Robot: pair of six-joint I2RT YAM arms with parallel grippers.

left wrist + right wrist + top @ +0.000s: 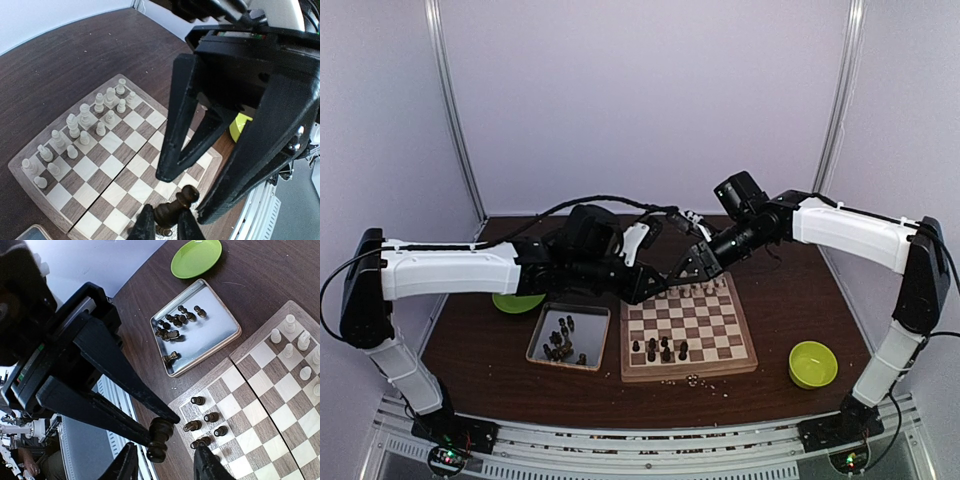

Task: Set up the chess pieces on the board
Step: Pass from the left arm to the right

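The dark table is carrying the board. A tray is sitting just left of the board, a green plate farther left, and a green bowl to the board's right.

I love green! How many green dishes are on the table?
2. A green plate lies left of the tray, partly under the left arm; a green bowl sits right of the board.

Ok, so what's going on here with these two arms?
The left gripper holds a dark chess piece in mid-air. The right gripper has its open fingers on either side of it, which looks like a handover. A few dark pieces are already on the board, and more lie in the metal tray. The cream pieces stand in two rows on the far side.
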